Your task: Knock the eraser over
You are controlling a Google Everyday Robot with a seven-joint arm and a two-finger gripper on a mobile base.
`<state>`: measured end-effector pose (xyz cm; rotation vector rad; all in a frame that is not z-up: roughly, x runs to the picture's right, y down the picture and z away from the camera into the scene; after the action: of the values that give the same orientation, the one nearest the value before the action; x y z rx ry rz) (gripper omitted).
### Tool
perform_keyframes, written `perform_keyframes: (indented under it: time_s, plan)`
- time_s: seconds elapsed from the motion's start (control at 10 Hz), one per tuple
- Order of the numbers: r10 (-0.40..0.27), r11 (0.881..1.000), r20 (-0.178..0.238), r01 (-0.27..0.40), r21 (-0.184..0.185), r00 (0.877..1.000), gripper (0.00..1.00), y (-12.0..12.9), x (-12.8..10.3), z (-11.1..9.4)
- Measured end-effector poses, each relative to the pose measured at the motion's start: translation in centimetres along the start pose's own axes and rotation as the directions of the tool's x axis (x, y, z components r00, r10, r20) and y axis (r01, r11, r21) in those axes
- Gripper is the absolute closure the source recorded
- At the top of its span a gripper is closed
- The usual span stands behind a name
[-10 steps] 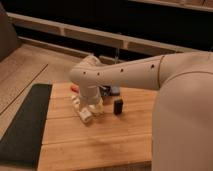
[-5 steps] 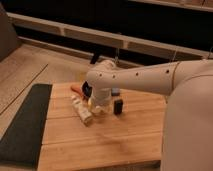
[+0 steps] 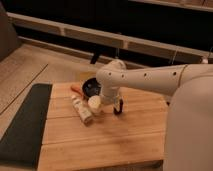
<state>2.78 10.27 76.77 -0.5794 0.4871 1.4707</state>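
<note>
Tool (image 3: 112,99) low beneath bent arm (image 3: 150,78)

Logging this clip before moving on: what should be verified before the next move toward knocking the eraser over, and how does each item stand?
1. Eraser not yet toppled: ok, it looks upright on the wooden table.
2. End effector near the eraser: ok, it hangs just above and beside it.
3. Contact with the eraser: cannot tell, the two overlap in the view.
4. White cup out of the push path: not ok for a push toward the view's left, where it stands close by.
5. Room for the eraser to fall toward the view's right: ok, bare wood there.
</note>
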Motion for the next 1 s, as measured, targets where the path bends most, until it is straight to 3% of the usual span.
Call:
perform_keyframes:
  time_s: [0.4, 0.7, 0.8, 1.0]
  plan:
    - [0.000, 1.000, -0.001, 0.000, -0.004, 1.000, 0.35, 0.4, 0.0, 0.2]
    - [0.112, 0.993, -0.021, -0.112, 0.026, 0.993, 0.35, -4.1, -0.3, 2.2]
    - [0.120, 0.992, -0.035, -0.119, 0.028, 0.992, 0.35, -4.8, -0.4, 2.9]
    - [0.069, 0.998, -0.052, -0.069, 0.005, 0.996, 0.35, -4.3, -1.2, 4.3]
